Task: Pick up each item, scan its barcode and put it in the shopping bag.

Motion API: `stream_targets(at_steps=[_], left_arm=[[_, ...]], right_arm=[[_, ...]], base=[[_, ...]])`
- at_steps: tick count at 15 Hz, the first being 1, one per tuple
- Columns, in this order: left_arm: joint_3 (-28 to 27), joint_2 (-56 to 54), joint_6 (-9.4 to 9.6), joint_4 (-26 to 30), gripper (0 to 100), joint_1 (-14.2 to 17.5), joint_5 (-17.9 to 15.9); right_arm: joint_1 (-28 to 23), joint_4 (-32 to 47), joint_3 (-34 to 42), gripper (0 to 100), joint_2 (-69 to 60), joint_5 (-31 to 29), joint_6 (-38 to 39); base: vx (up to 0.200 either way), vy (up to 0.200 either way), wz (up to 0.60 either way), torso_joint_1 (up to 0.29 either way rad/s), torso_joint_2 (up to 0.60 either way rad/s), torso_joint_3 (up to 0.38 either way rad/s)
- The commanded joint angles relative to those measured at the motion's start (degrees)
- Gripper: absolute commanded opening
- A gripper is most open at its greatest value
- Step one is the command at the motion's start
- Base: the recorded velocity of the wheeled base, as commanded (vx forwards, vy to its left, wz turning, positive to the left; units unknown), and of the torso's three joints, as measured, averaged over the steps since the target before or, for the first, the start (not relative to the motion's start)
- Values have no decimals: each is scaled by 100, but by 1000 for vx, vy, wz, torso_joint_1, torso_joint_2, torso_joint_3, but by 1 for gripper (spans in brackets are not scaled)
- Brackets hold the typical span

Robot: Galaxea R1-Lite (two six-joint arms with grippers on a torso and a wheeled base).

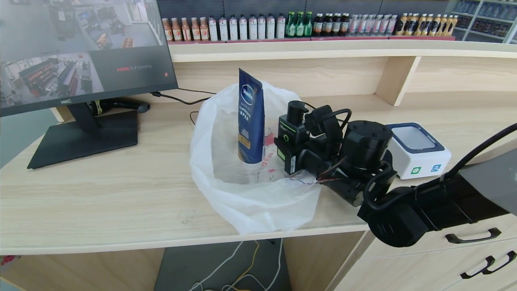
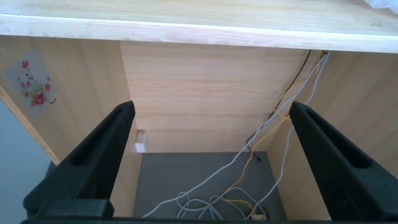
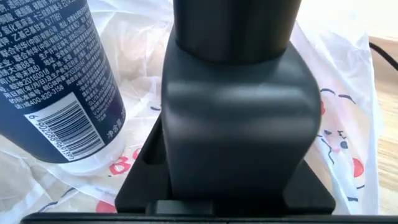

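A tall dark blue tube [image 1: 251,117] stands upright inside the open white shopping bag [image 1: 226,190] at the middle of the counter; its barcode faces the right wrist camera [image 3: 59,124]. My right gripper [image 1: 301,163] hangs at the bag's right rim, shut on a black bottle [image 1: 291,133] with green labels and a black cap on top. That bottle [image 3: 239,118] is close up in the right wrist view, over the bag [image 3: 339,130]. My left gripper [image 2: 205,165] is open and holds nothing, below the counter's front edge, facing the knee space.
A white scanner box [image 1: 416,150] with a blue rim sits on the counter right of the bag. A monitor [image 1: 80,48] on a black stand and a handheld scanner [image 1: 121,105] are at the left. Loose cables [image 2: 236,186] lie under the counter. Drawers [image 1: 472,236] are at the lower right.
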Motion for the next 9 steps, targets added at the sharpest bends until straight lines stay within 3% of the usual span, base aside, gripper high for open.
stream_targets(at_steps=[1,9], left_arm=[[0,-2,-1,0,100,5,0],[0,-2,-1,0,100,5,0]], right_arm=[[3,31,9,0,83,-1,5],[3,31,62,0,66,-1,58]], base=[[0,0,0,0,0,0],[0,0,0,0,0,0]])
